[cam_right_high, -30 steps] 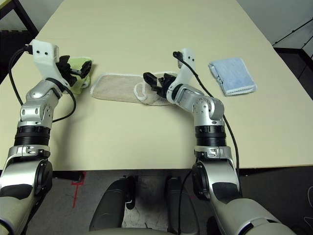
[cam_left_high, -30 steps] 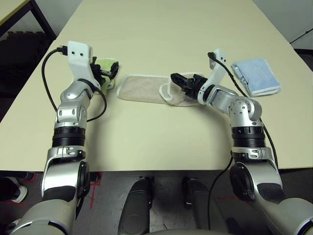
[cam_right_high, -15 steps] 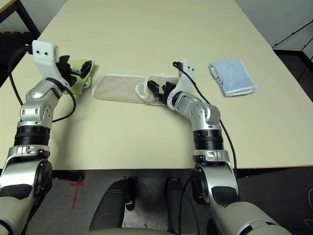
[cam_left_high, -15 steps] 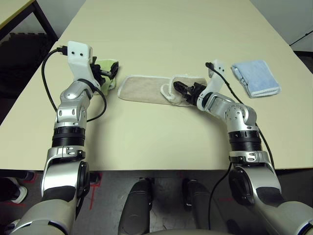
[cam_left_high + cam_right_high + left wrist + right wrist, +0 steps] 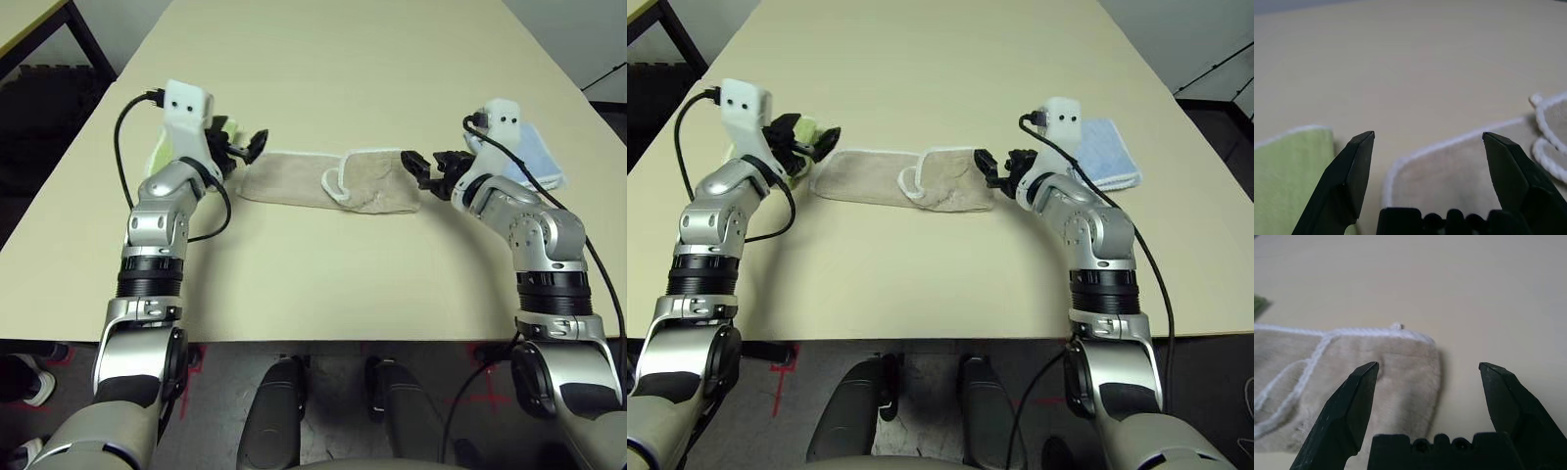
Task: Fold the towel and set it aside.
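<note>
Wide cream worktop, largely bare. Lying across its middle, the towel: a long beige strip, already partly folded, its right portion doubled over with the white-stitched edge curling across the top layer. Flat, unheld, set crosswise to the robot, so each end faces one arm.

Beside the towel's left end, a lime-green cloth; past its right end, a folded light-blue cloth, half hidden by the right wrist. Both apparently parked out of the way.

At the left end, the left hand, spread fully apart and gripping nothing, its fingers straddling the corner. At the right end, the right hand, likewise wide open and empty, just beside the folded edge.

Probably lined up this way for bringing one end over the other in the next fold.
</note>
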Action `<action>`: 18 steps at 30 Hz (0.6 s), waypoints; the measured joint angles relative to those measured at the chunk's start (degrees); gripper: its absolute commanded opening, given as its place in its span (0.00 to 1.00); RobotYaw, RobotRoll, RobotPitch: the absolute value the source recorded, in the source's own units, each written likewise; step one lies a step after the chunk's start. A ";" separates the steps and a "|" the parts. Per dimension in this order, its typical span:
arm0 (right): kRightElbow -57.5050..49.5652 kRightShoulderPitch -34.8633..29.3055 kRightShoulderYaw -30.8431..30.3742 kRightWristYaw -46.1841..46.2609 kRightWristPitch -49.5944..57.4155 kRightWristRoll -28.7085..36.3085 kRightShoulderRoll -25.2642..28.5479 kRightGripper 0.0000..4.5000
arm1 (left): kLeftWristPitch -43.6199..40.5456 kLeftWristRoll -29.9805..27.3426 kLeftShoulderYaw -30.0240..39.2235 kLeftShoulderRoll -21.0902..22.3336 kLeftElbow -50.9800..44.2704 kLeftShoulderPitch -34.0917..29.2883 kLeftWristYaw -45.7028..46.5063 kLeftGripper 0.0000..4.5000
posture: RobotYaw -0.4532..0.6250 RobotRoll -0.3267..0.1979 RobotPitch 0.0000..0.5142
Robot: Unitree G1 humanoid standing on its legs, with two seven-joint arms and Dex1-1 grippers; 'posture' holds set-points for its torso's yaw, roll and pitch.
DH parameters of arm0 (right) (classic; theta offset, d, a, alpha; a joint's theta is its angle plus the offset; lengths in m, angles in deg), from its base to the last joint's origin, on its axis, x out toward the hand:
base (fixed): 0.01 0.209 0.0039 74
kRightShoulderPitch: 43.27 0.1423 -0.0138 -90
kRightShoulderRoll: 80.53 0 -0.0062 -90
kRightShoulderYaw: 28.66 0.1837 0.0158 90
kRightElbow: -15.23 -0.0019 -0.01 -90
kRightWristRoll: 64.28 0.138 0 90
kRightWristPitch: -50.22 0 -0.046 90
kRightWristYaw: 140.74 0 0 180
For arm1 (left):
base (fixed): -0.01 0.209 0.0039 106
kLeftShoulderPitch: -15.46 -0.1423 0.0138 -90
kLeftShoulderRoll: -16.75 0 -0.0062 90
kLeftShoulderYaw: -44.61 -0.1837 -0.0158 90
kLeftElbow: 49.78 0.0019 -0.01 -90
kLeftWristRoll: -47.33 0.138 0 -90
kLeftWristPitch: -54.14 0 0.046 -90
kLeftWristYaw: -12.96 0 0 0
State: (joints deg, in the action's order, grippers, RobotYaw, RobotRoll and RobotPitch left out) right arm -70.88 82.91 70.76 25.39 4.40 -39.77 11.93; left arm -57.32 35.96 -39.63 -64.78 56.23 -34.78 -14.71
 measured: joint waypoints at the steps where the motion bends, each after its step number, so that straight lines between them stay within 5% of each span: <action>1: -0.37 -0.63 -0.02 -0.22 0.00 -0.15 0.29 0.99 | -0.93 -0.16 0.12 -0.03 -0.34 -0.50 0.15 1.00 | 0.51 0.62 0.31; 18: -2.41 -2.06 -0.52 -5.99 -2.40 -1.88 3.20 0.99 | -23.39 -5.72 7.72 1.62 -22.32 -12.21 6.56 1.00 | 0.59 0.62 0.32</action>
State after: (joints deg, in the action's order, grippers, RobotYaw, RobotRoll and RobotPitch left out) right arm -73.28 80.84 70.24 19.40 2.00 -41.64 15.13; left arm -80.72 30.24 -31.91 -63.15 33.91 -46.99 -8.15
